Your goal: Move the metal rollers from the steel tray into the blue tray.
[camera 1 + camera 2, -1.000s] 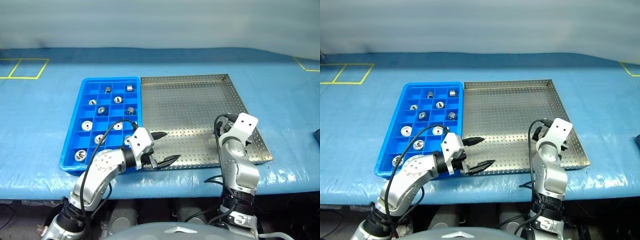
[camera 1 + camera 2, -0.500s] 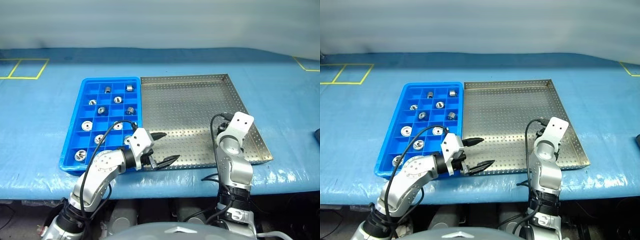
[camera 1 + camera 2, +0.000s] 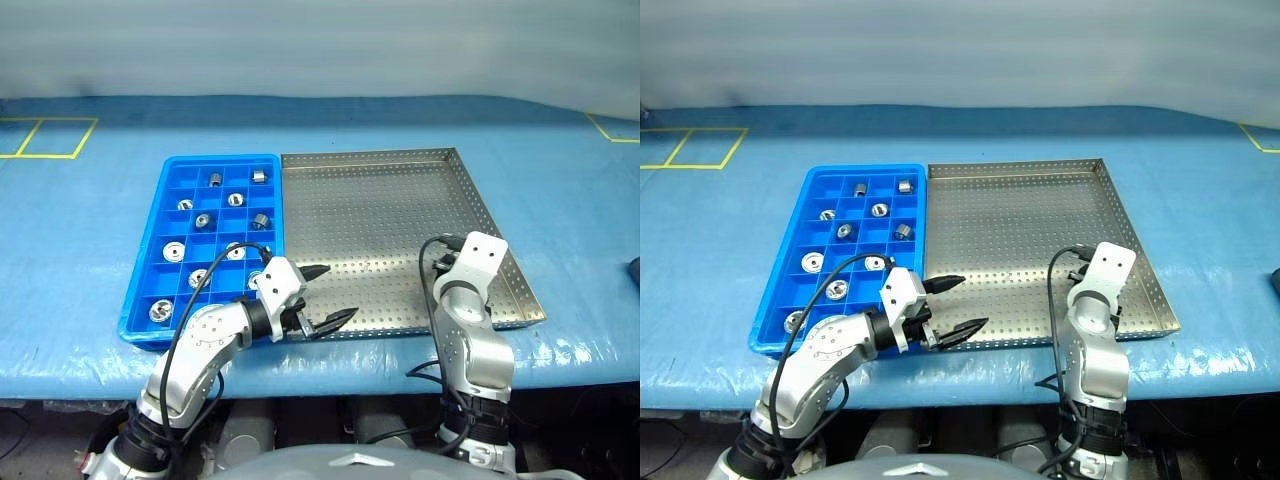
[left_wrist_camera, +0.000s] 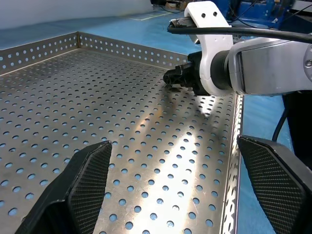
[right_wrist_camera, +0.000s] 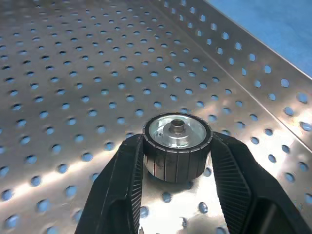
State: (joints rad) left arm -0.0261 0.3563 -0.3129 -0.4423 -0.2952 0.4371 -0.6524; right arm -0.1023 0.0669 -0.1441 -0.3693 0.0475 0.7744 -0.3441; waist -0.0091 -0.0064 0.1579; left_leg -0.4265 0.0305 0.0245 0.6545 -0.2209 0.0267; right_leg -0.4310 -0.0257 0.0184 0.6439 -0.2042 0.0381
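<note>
A metal roller (image 5: 176, 141), ribbed on its side with a central hub, stands on the perforated floor of the steel tray (image 3: 380, 200), and my right gripper (image 5: 176, 161) is shut on it, one finger on each side. That gripper is low over the tray's near right part (image 3: 445, 262). My left gripper (image 3: 340, 292) hangs open with nothing in it over the tray's near left corner, next to the blue tray (image 3: 148, 272). Several rollers (image 3: 215, 179) lie in the blue tray's compartments.
The two trays sit side by side on a blue table cover (image 3: 560, 180). Yellow tape lines (image 3: 50, 138) mark the cover at far left and far right. A dark object (image 3: 634, 270) pokes in at the right edge. The steel tray's floor is bare elsewhere.
My right wrist has shifted slightly to the left over the steel tray's near right part. The left arm and the rollers in the blue tray have stayed put.
</note>
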